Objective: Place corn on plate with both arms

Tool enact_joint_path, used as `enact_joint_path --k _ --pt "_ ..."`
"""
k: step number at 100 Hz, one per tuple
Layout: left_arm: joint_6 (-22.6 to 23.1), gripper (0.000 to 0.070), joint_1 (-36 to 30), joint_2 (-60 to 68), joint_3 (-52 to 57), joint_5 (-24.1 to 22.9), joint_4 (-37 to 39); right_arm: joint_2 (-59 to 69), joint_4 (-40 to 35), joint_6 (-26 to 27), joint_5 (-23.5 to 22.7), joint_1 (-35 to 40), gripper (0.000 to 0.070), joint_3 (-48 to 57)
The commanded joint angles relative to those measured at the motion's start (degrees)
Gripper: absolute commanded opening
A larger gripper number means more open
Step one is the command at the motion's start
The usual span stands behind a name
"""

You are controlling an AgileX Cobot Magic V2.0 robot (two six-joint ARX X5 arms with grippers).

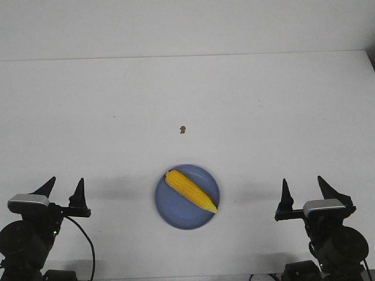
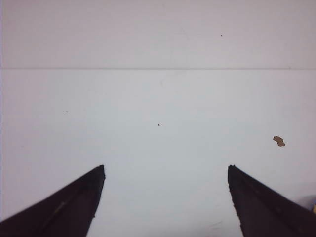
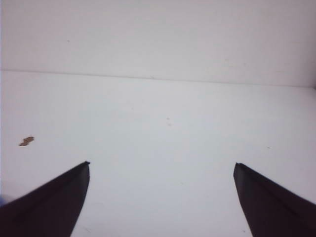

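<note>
Corn on plate, between my end effectors

The corn [image 1: 191, 190] lies on the plate [image 1: 170, 206], well apart from my left end effector [image 1: 64, 188] and right end effector [image 1: 304, 187], both spread and empty.

The corn [image 1: 191, 191] has a bumpy, kernelled skin with a slight waxy sheen, bright yellow. The plate [image 1: 176, 212] under it looks like smooth plastic or glazed ware, periwinkle blue, evenly matt with a soft gloss at the rim. The table [image 1: 263, 117] is a plain white, smooth, matt surface. The brown speck [image 1: 183, 129] on it looks rough and crumbly. Both the left gripper [image 1: 62, 187] and the right gripper [image 1: 304, 186] have matt black, plastic-looking fingers; the wrist segments behind them are silver-grey and faintly shiny
</note>
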Motion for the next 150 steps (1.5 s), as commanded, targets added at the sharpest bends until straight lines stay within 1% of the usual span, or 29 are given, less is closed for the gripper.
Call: enact_joint_path --k 1,5,7,9,11,12,13,15,20,25,26,27,29,31,144,150 --pt "-0.2 0.0501 0.0 -0.3 0.1 -0.2 0.5 -0.1 0.4 1.0 0.3 0.0 0.0611 0.4" --pt "-0.2 0.0496 0.0 -0.4 0.1 -0.2 0.5 -0.1 0.4 0.9 0.3 0.0 0.0601 0.5" --pt "-0.2 0.0492 0.0 -0.5 0.1 -0.2 0.5 -0.1 0.4 0.9 0.3 0.0 0.0583 0.5" --pt "-0.2 0.0481 0.0 -0.5 0.1 -0.2 0.5 -0.1 0.4 0.9 0.4 0.0 0.0551 0.5" --pt "-0.2 0.0453 0.0 -0.5 0.1 -0.2 0.5 -0.1 0.4 0.9 0.4 0.0 0.0503 0.5" --pt "-0.2 0.0433 0.0 -0.5 0.1 -0.2 0.5 -0.1 0.4 0.9 0.4 0.0 0.0462 0.5" --pt "-0.2 0.0409 0.0 -0.5 0.1 -0.2 0.5 -0.1 0.4 0.9 0.3 0.0 0.0447 0.5" --pt "-0.2 0.0355 0.0 -0.5 0.1 -0.2 0.4 -0.1 0.4 0.9 0.3 0.0 0.0386 0.5" --pt "-0.2 0.0197 0.0 -0.5 0.1 -0.2 0.3 -0.1 0.4 0.9 0.3 0.0 0.0213 0.5" --pt "-0.2 0.0041 0.0 -0.5 0.1 -0.2 0.3 -0.1 0.4 0.9 0.3 0.0 0.0054 0.5" --pt "-0.2 0.0012 0.0 -0.5 0.1 -0.2 0.3 -0.1 0.4 0.9 0.4 0.0 0.0043 0.5" --pt "-0.2 0.0000 0.0 -0.5 0.1 -0.2 0.3 -0.1 0.4 0.9 0.3 0.0 0.0025 0.5" --pt "-0.2 0.0000 0.0 -0.5 0.1 -0.2 0.3 -0.1 0.4 0.9 0.4 0.0 0.0002 0.5" --pt "-0.2 0.0010 0.0 -0.5 0.1 -0.2 0.4 -0.1 0.4 0.9 0.4 0.0 0.0002 0.5" --pt "-0.1 0.0012 0.0 -0.5 0.1 -0.2 0.6 -0.1 0.4 0.9 0.3 0.0 0.0002 0.5" --pt "1.0 0.0012 0.1 -0.5 0.0 -0.3 1.9 -0.1 0.4 0.9 0.3 0.0 0.0002 0.5"
